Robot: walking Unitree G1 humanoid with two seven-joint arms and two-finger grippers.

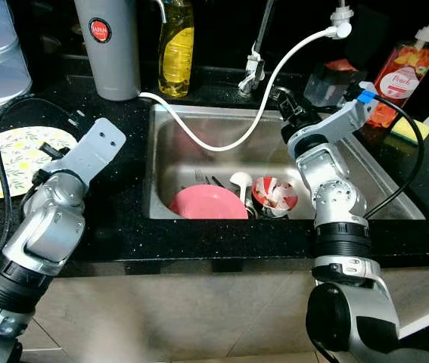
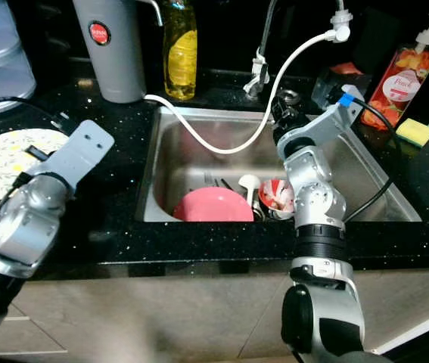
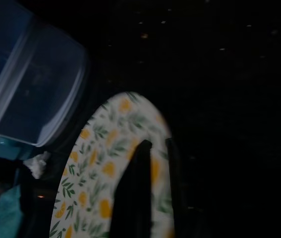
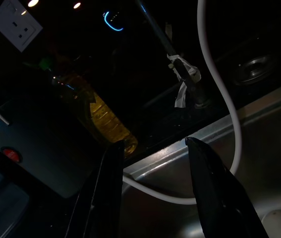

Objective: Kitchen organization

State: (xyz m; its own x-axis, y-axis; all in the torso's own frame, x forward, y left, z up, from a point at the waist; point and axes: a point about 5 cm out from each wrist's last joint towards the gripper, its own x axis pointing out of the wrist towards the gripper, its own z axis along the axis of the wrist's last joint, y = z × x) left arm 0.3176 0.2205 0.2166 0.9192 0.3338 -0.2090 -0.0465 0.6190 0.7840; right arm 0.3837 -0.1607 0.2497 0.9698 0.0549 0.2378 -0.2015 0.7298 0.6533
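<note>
A humanoid robot stands at a kitchen sink (image 1: 396,198) set in a black counter (image 1: 116,219). Its right end effector (image 4: 152,148), fingers spread and empty, hangs over the basin's far edge near the white hose (image 1: 222,144); a pink plate (image 1: 208,203), ladle (image 1: 240,181) and patterned cup (image 1: 275,194) lie below. The left end effector (image 3: 155,168), fingers nearly together, hovers over a floral plate (image 1: 13,160). Reaching the dishes likely calls for lowering clear of the hose.

Black speckled counter (image 1: 116,219) bears floral plate (image 1: 10,155), grey jug (image 1: 108,45), oil bottle (image 1: 176,45)
</note>
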